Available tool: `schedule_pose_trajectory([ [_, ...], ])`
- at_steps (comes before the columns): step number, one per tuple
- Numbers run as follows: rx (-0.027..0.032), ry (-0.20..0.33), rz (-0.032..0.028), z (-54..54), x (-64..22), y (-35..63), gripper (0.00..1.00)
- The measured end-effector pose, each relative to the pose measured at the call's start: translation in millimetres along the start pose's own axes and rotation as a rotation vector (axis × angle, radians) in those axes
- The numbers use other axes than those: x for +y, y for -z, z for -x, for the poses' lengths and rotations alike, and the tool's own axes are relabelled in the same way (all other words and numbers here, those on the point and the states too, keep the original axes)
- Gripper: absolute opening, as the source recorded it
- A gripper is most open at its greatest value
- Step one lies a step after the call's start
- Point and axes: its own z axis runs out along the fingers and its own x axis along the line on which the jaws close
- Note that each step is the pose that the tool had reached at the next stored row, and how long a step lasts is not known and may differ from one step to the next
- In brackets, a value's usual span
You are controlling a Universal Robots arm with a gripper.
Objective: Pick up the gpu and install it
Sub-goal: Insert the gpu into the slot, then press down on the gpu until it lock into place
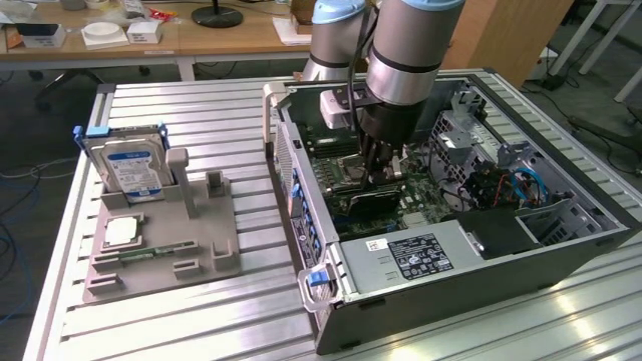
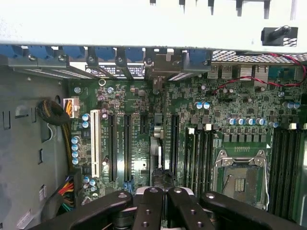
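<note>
1. Closest to the wrist camera, the end effector (image 2: 162, 211) had its two black fingers (image 2: 148, 211) drawn together, gripping the gpu (image 2: 159, 158), which was seen edge-on as a thin dark strip.
2. The gpu stood on edge over the green motherboard (image 2: 134, 143), among the long expansion slots, with its far end reaching toward the case's rear wall.
3. In the exterior view, the end effector (image 1: 383, 174) was down inside the open computer case (image 1: 482, 263), with the gpu (image 1: 363, 201) a dark slab right beneath it.
4. The CPU socket (image 2: 240, 179) lay bare on the board beside the card.
5. The arm (image 1: 407, 53) rose from the end effector toward twelve o'clock in the exterior view.
6. At nine o'clock from the case, well apart from it, a gray fixture (image 1: 201, 241) sat on the slatted metal surface (image 1: 201, 323).
7. A hard drive (image 1: 128, 169) stood upright in the fixture's far end, at about eleven o'clock from its middle.
8. A narrow green memory stick (image 1: 155, 252) lay flat in it nearer the camera.
</note>
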Motion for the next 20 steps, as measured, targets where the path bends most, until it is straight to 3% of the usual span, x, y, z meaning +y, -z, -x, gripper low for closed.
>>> schedule_pose_trajectory([
  [3,0.0001,0.0,0.0016,-0.1,0.1,-1.2,0.1],
  [5,0.0002,0.0,0.0102,-0.1,0.2,-2.9,0.1],
  [20,0.0002,-0.001,0.012,-0.1,0.4,-2.9,0.1],
])
